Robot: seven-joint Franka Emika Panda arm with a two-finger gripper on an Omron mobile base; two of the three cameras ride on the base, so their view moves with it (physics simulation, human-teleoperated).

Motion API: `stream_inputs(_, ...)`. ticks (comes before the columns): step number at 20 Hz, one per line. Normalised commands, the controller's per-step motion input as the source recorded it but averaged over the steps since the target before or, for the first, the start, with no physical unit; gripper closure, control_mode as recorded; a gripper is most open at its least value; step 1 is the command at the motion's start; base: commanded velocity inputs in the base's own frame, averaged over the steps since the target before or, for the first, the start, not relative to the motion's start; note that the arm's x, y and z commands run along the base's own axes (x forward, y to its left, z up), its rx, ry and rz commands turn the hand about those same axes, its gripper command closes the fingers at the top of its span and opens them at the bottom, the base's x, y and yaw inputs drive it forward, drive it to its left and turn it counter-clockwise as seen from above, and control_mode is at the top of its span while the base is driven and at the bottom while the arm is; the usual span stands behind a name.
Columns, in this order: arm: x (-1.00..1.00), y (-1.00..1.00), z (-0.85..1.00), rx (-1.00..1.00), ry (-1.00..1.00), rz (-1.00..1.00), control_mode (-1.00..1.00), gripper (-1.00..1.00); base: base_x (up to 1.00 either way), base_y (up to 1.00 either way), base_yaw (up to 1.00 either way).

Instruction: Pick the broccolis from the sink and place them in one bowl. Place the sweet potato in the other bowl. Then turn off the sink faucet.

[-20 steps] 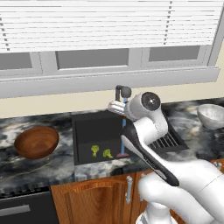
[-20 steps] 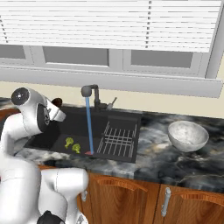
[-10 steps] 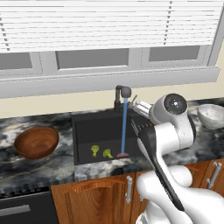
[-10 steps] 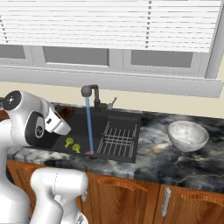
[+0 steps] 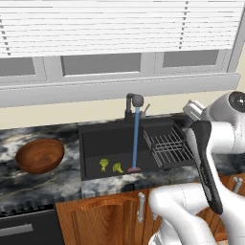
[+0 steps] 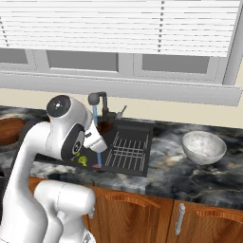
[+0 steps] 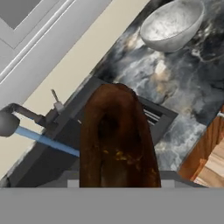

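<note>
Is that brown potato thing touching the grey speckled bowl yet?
Apart. In the hand view the sweet potato sits close before the camera, with bare counter between it and the grey speckled bowl.

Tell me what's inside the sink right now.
Inside the sink: two broccolis on the floor, the faucet stream landing beside them, and the wire rack across one side. The arm covers part of the basin in the right base view.

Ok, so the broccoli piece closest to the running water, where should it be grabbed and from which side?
Probably across its bumpy head, coming straight down from above. That broccoli piece sits low on the floor of the deep sink, so the walls block a sideways reach. Mind the other piece beside it.
</note>
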Motion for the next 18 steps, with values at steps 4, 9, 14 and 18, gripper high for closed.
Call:
stream_inputs(4, 0.04, -0.98, 0.00, 0.07, 0.03, -0.14, -1.00, 1.00, 0.00, 0.00, 0.00)
stream_inputs(9, 0.19, -0.91, 0.00, 0.05, 0.11, -0.10, -1.00, 1.00, 0.00, 0.00, 0.00)
stream_inputs(14, 0.29, -0.86, 0.00, 0.03, 0.06, -0.05, -1.00, 1.00, 0.00, 0.00, 0.00)
stream_inputs(18, 0.36, -0.83, -0.06, 0.01, 0.11, -0.05, -1.00, 1.00, 0.00, 0.00, 0.00)
